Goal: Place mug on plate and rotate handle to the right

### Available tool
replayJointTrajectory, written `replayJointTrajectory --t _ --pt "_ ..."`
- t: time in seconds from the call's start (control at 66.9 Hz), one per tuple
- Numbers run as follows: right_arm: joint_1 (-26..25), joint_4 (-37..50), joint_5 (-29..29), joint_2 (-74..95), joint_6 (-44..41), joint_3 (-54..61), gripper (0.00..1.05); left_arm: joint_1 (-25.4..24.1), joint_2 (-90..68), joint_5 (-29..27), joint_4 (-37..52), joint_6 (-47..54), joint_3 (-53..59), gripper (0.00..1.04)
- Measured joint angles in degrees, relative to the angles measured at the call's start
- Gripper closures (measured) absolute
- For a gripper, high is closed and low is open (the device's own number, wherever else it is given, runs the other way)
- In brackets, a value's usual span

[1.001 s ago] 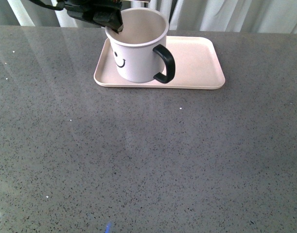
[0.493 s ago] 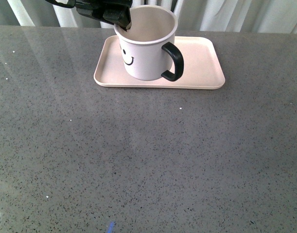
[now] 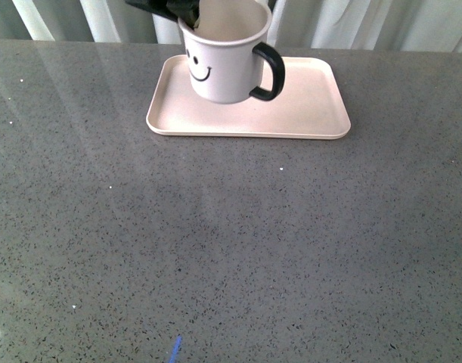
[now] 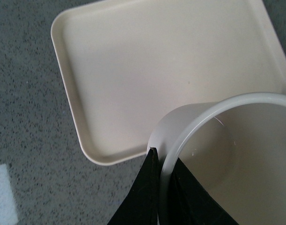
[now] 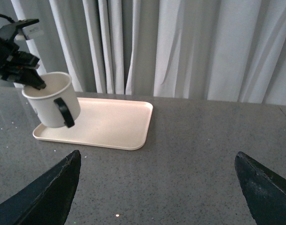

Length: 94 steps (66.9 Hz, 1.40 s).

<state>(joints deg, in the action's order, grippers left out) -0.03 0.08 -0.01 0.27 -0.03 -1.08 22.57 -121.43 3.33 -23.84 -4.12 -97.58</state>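
The left gripper (image 4: 164, 158) pinches the rim of the cream-white smiley-face mug (image 3: 223, 60), one finger inside, one outside, over the left part of the pale pink rectangular plate (image 3: 306, 113). The glossy black handle (image 3: 270, 72) points right. Only the right wrist view shows the right gripper (image 5: 157, 157), its fingers spread wide.

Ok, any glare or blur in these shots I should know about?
Front view: pale streaky reflections across the glossy table, otherwise sharp. Left wrist view: the mug is very close, its rim slightly soft. Right wrist view: the right gripper shows as two blurred dark shapes.
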Motion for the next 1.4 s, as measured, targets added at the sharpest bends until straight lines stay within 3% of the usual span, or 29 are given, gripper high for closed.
replayJointTrajectory --t 0.448,0.687,1.405 --pt "0.0 0.0 0.0 0.0 0.0 0.0 0.09 0.5 -22.5 4.2 -13.6 -1.3 -33.0 1.03" --pt "0.0 0.0 0.0 0.0 0.0 0.0 0.09 0.5 -29.8 4.2 -20.3 1.0 -45.1 1.03" --pt "0.0 0.0 0.0 0.0 0.0 0.0 0.09 0.3 -30.8 3.7 -21.2 3.2 -45.4 1.03"
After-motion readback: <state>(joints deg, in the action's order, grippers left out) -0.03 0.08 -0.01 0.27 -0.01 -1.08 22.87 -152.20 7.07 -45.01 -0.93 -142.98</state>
